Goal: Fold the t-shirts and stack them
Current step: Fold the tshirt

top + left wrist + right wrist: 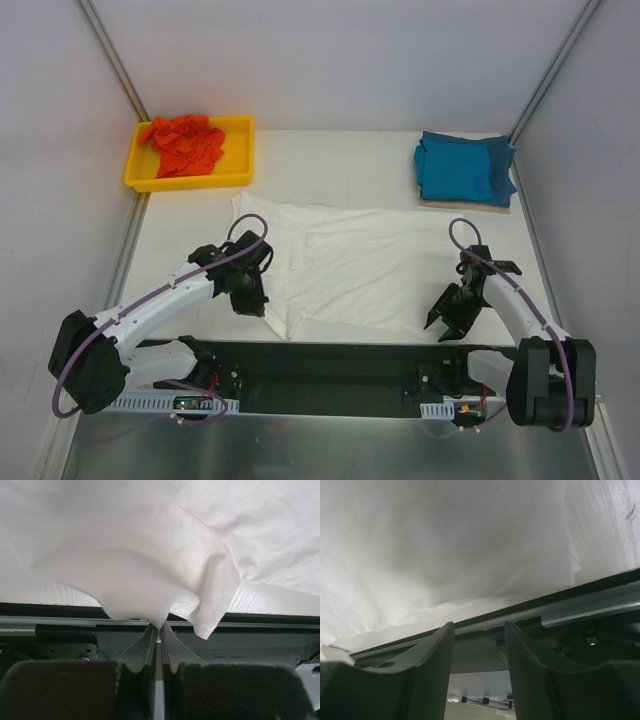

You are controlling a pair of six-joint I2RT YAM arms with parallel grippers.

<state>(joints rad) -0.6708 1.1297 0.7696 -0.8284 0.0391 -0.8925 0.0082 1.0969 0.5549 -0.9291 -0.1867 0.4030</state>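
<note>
A white t-shirt [350, 265] lies spread across the middle of the table. My left gripper [252, 300] is at its near left edge, shut on a pinch of the white cloth [140, 555]; the fingertips [152, 630] meet with cloth bunched between them. My right gripper [440, 328] is at the shirt's near right edge. In the right wrist view its jaws [479, 625] stand apart with nothing between them, and the white cloth [445, 545] lies just beyond the tips. A folded teal-blue t-shirt [463, 168] sits at the back right. A crumpled orange-red t-shirt [185, 143] lies at the back left.
The orange-red shirt fills a shallow yellow tray [190, 183] in the back left corner. A black base rail [320, 365] runs along the near table edge between the arms. Grey walls close in the left, right and back sides.
</note>
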